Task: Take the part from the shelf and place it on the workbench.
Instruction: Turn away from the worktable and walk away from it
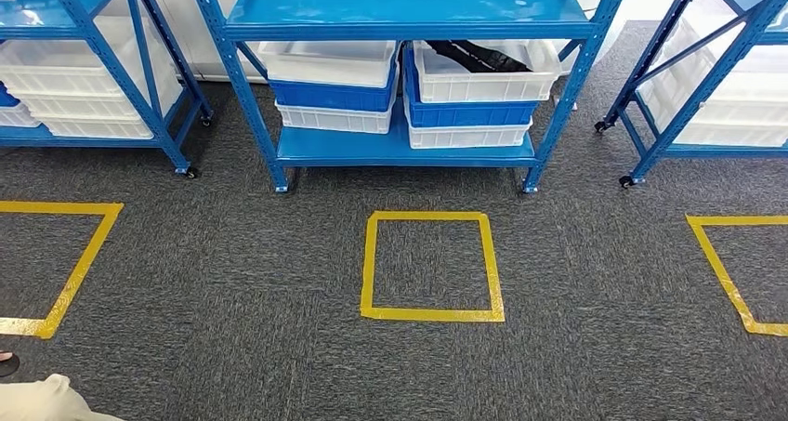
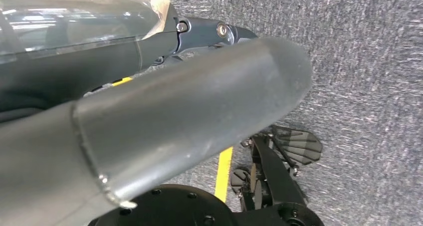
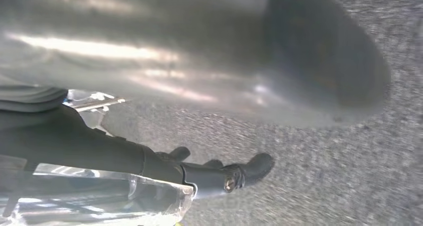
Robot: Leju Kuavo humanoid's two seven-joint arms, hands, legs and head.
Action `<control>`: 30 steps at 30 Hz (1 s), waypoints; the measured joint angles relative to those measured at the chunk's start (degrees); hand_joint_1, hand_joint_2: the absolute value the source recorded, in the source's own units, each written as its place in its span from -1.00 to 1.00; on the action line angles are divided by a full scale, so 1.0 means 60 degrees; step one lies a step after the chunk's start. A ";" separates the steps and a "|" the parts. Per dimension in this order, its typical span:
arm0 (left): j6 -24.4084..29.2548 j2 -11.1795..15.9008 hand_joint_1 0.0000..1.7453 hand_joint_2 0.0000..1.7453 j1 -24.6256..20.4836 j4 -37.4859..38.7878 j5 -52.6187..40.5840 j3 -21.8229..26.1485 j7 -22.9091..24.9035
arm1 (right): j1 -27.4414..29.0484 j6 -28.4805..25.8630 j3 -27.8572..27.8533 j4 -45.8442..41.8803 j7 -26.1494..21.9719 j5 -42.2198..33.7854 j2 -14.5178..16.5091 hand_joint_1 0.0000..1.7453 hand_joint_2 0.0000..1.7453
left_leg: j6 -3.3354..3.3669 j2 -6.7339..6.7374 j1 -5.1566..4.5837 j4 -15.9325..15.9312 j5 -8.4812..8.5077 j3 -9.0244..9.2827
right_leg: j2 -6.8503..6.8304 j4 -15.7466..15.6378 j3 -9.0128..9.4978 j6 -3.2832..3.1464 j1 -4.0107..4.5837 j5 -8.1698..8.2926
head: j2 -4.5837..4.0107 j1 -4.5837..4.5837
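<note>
A dark part (image 1: 479, 57) lies in the top white bin (image 1: 483, 72) on the right side of the middle blue shelf (image 1: 409, 147), partly hidden under the shelf board above it. My left hand (image 2: 189, 116) hangs over the grey carpet, its thick grey thumb and dark fingers (image 2: 199, 31) stretched out with nothing in them. My right hand (image 3: 199, 86) also hangs over the carpet, and its dark fingers (image 3: 219, 178) lie straight and hold nothing.
White and blue bins (image 1: 334, 91) are stacked on the shelf's left side. More blue shelves stand at the left (image 1: 93, 114) and right (image 1: 706, 114). Yellow tape squares (image 1: 432, 265) mark the carpet. A person's beige clothing (image 1: 46, 402) shows at the lower left corner.
</note>
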 joint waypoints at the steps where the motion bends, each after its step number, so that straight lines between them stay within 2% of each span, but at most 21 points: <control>1: -0.0001 0.0002 -1.00 -1.00 -0.0001 0.0000 0.0000 0.0000 -0.0013 | -0.0008 0.0000 0.0000 0.0001 -0.0005 0.0004 0.0004 -1.00 -1.00 | -0.0052 -0.0002 -0.0002 0.0029 -0.0062 0.0004 | 0.0005 -0.0056 0.0018 -0.0103 0.0026 0.0006 | 0.0000 -0.0013; 3: -0.0006 0.0006 -1.00 -1.00 -0.0002 -0.0001 0.0000 0.0000 -0.0042 | -0.0009 0.0000 0.0000 0.0001 -0.0010 0.0010 0.0002 -1.00 -1.00 | -0.0141 0.0002 0.0059 0.0077 -0.0141 0.0028 | 0.0009 -0.0076 0.0080 -0.0274 0.0023 0.0002 | 0.0000 -0.0029; 5: -0.0032 0.0013 -1.00 -1.00 0.0000 -0.0001 0.0000 0.0000 -0.0070 | -0.0011 0.0000 0.0000 0.0000 -0.0010 0.0013 0.0002 -1.00 -1.00 | -0.0261 0.0037 0.0120 0.0550 -0.0432 -0.0161 | 0.0007 -0.0097 0.0174 -0.0384 -0.0022 0.0006 | 0.0000 -0.0061; 8: -0.0067 0.0013 -1.00 -1.00 0.0010 0.0000 -0.0003 -0.0001 -0.0097 | -0.0014 0.0002 0.0000 0.0001 -0.0010 0.0020 0.0009 -1.00 -1.00 | -0.0420 0.0080 0.0196 0.2259 -0.1176 -0.1082 | 0.0004 -0.0097 0.0228 -0.0480 -0.0014 -0.0038 | 0.0000 -0.0100; 9: -0.0069 0.0013 -1.00 -1.00 0.0018 0.0000 -0.0004 -0.0001 -0.0102 | -0.0011 0.0003 0.0000 0.0001 -0.0010 0.0021 0.0006 -1.00 -1.00 | -0.0442 0.0085 0.0213 0.2637 -0.1221 -0.1341 | 0.0007 -0.0095 0.0254 -0.0489 -0.0009 -0.0069 | 0.0000 -0.0103; 10: -0.0069 0.0014 -1.00 -1.00 0.0026 0.0000 -0.0004 0.0000 -0.0105 | -0.0005 0.0003 0.0000 0.0001 -0.0010 0.0021 0.0002 -1.00 -1.00 | -0.0444 0.0089 0.0223 0.2686 -0.1074 -0.1450 | 0.0014 -0.0095 0.0297 -0.0483 -0.0009 -0.0105 | 0.0000 -0.0104; 11: -0.0068 0.0015 -1.00 -1.00 0.0031 0.0000 -0.0004 0.0000 -0.0106 | 0.0003 0.0003 0.0000 0.0000 -0.0010 0.0021 -0.0001 -1.00 -1.00 | -0.0423 0.0091 0.0225 0.2372 -0.0755 -0.1378 | 0.0022 -0.0095 0.0356 -0.0469 -0.0011 -0.0151 | 0.0000 -0.0105; 13: -0.0066 0.0023 -1.00 -1.00 0.0033 0.0000 -0.0004 0.0000 -0.0111 | 0.0011 0.0002 0.0000 0.0001 -0.0010 0.0021 0.0013 -1.00 -1.00 | -0.0320 0.0102 0.0204 0.1120 0.0016 -0.0888 | 0.0034 -0.0102 0.0478 -0.0421 -0.0013 -0.0254 | 0.0000 -0.0105; 14: -0.0067 0.0028 -1.00 -1.00 0.0029 0.0000 -0.0004 -0.0001 -0.0115 | 0.0004 0.0002 0.0000 0.0001 -0.0010 0.0021 0.0023 -1.00 -1.00 | -0.0262 0.0110 0.0175 0.0603 0.0230 -0.0662 | 0.0037 -0.0113 0.0517 -0.0380 0.0005 -0.0311 | 0.0000 -0.0100; 15: -0.0068 0.0034 -1.00 -1.00 0.0026 0.0000 -0.0004 -0.0002 -0.0121 | -0.0006 0.0002 0.0000 0.0002 -0.0010 0.0022 0.0031 -1.00 -1.00 | -0.0206 0.0115 0.0139 0.0297 0.0301 -0.0522 | 0.0036 -0.0128 0.0537 -0.0328 0.0012 -0.0364 | 0.0000 -0.0098; 17: -0.0070 0.0038 -1.00 -1.00 0.0022 0.0000 -0.0004 -0.0003 -0.0137 | -0.0025 0.0003 0.0000 0.0003 -0.0010 0.0025 0.0038 -1.00 -1.00 | -0.0108 0.0104 0.0057 0.0159 0.0212 -0.0433 | 0.0019 -0.0218 0.0593 -0.0203 0.0013 -0.0442 | 0.0000 -0.0101; 18: -0.0070 0.0036 -1.00 -1.00 0.0026 0.0000 -0.0003 -0.0002 -0.0145 | -0.0030 0.0003 0.0000 0.0003 -0.0009 0.0031 0.0039 -1.00 -1.00 | -0.0044 0.0085 0.0067 0.0057 0.0229 -0.0352 | -0.0003 -0.0241 0.0652 -0.0150 0.0022 -0.0467 | 0.0000 -0.0098; 20: -0.0074 0.0033 -1.00 -1.00 0.0035 0.0000 -0.0001 -0.0001 -0.0161 | -0.0037 0.0003 0.0000 0.0001 -0.0009 0.0051 0.0031 -1.00 -1.00 | 0.0084 0.0067 0.0080 -0.0219 0.0284 -0.0119 | -0.0026 0.0007 0.0616 -0.0122 0.0058 -0.0602 | 0.0000 -0.0074; 21: -0.0076 0.0032 -1.00 -1.00 0.0036 0.0000 0.0000 -0.0001 -0.0167 | -0.0039 0.0004 0.0000 0.0000 -0.0008 0.0061 0.0026 -1.00 -1.00 | 0.0133 0.0069 0.0098 -0.0326 0.0299 -0.0007 | -0.0025 0.0420 0.0428 -0.0164 0.0073 -0.0769 | 0.0000 -0.0054; 23: -0.0082 0.0034 -1.00 -1.00 0.0033 0.0000 0.0001 0.0000 -0.0180 | -0.0027 0.0007 -0.0002 0.0000 -0.0007 0.0074 0.0016 -1.00 -1.00 | 0.0206 0.0080 0.0062 -0.0358 0.0208 0.0121 | -0.0005 0.1613 -0.0299 -0.0256 0.0067 -0.1180 | 0.0000 -0.0043; 24: -0.0086 0.0035 -1.00 -1.00 0.0033 0.0000 0.0002 0.0001 -0.0188 | -0.0015 0.0009 -0.0003 0.0000 -0.0005 0.0077 0.0012 -1.00 -1.00 | 0.0213 0.0066 0.0046 -0.0355 0.0146 0.0188 | 0.0000 0.2078 -0.0642 -0.0256 0.0068 -0.1268 | 0.0000 -0.0036; 25: -0.0095 0.0034 -1.00 -1.00 0.0036 0.0000 0.0003 0.0001 -0.0197 | 0.0003 0.0011 -0.0004 0.0001 -0.0002 0.0079 0.0001 -1.00 -1.00 | 0.0215 0.0045 0.0032 -0.0353 0.0073 0.0274 | 0.0003 0.2241 -0.0849 -0.0211 0.0069 -0.1193 | 0.0000 -0.0036; 26: -0.0108 0.0032 -1.00 -1.00 0.0039 0.0000 0.0004 0.0001 -0.0206 | 0.0019 0.0011 -0.0004 0.0002 0.0002 0.0079 -0.0012 -1.00 -1.00 | 0.0205 0.0017 0.0024 -0.0349 -0.0006 0.0373 | 0.0005 0.2038 -0.0874 -0.0130 0.0070 -0.0946 | 0.0000 -0.0032; 28: -0.0136 0.0025 -1.00 -1.00 0.0047 0.0000 0.0004 0.0000 -0.0220 | 0.0036 0.0011 -0.0007 0.0005 0.0008 0.0079 -0.0040 -1.00 -1.00 | 0.0144 -0.0022 0.0008 -0.0341 -0.0192 0.0575 | 0.0004 0.0875 -0.0542 0.0028 0.0069 -0.0175 | 0.0000 -0.0018; 29: -0.0144 0.0022 -1.00 -1.00 0.0047 0.0000 0.0004 0.0000 -0.0227 | 0.0032 0.0010 -0.0014 0.0008 0.0008 0.0079 -0.0046 -1.00 -1.00 | 0.0098 -0.0033 -0.0018 -0.0319 -0.0311 0.0650 | 0.0009 0.0336 -0.0333 0.0032 0.0076 0.0120 | 0.0000 -0.0012; 30: -0.0147 0.0020 -1.00 -1.00 0.0048 0.0000 0.0003 0.0000 -0.0235 | 0.0029 0.0010 -0.0024 0.0011 0.0008 0.0079 -0.0049 -1.00 -1.00 | 0.0055 -0.0033 -0.0043 -0.0298 -0.0412 0.0700 | 0.0013 -0.0019 -0.0183 -0.0015 0.0085 0.0291 | 0.0000 -0.0020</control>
